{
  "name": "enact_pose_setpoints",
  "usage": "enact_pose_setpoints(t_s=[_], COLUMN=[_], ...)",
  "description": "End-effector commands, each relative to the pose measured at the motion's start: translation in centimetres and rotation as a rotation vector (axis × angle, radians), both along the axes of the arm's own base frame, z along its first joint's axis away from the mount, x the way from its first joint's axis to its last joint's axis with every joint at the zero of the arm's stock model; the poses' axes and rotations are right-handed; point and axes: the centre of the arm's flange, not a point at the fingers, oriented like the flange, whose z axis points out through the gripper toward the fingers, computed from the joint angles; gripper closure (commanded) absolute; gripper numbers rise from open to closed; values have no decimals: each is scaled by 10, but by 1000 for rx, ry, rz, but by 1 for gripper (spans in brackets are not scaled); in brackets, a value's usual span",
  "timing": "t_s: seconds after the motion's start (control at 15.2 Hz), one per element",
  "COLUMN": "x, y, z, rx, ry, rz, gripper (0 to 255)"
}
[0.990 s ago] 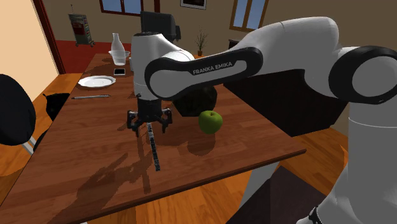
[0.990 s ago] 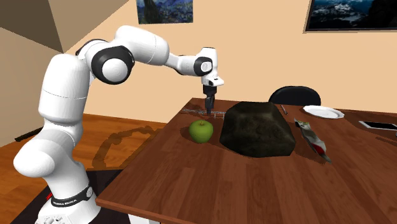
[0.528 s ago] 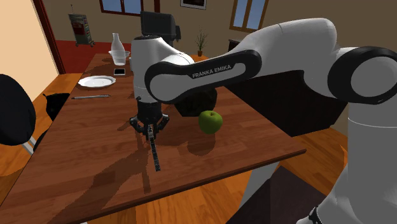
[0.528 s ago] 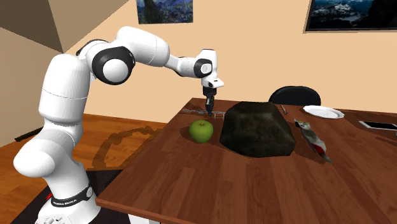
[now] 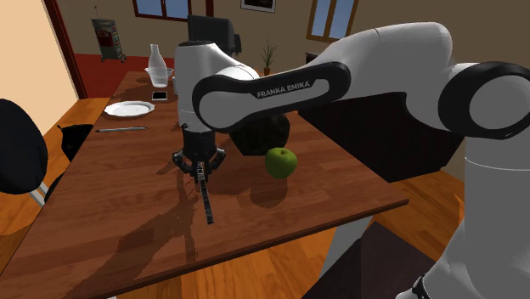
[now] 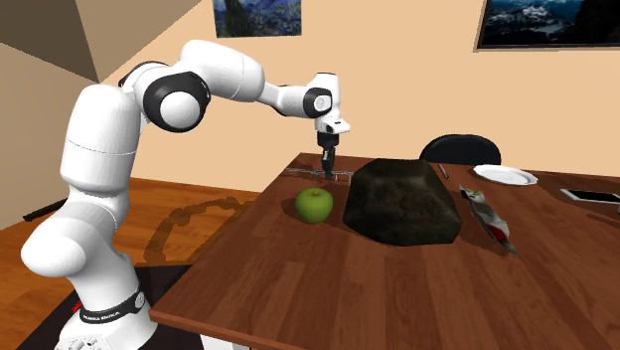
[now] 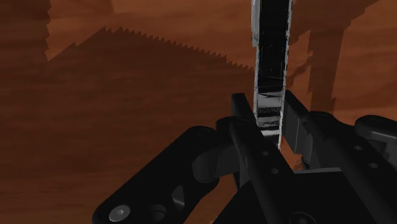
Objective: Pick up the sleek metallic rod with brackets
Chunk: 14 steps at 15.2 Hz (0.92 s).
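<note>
The rod is a thin, dark, shiny bar reaching from my hand toward the table's near edge. My black gripper points straight down over the brown table and is shut on the rod's far end. In the wrist view both fingers clasp the rod from either side, at gripper. In the second exterior view the gripper hangs behind the apple, with the rod as a thin line under it. Whether the free end touches the wood I cannot tell.
A green apple lies close beside the gripper, on the shoulder view's right. A dark lumpy mass sits behind it. Farther along the table are a white plate, a utensil, a phone and a bottle.
The fingers, spread wide a second ago, have come together on the rod. The hand and the rod have since risen slightly.
</note>
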Motion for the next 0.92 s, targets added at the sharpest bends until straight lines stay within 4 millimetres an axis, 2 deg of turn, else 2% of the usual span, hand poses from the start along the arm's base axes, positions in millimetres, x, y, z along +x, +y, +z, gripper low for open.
enact_pose_setpoints(t_s=[0.0, 0.73, 0.86], x=[-1, -1, -1], y=[0, 0, 0], z=[9, 67, 68], rx=[0, 0, 0], ry=[0, 0, 0], rz=[0, 0, 0], gripper=[255, 255, 255])
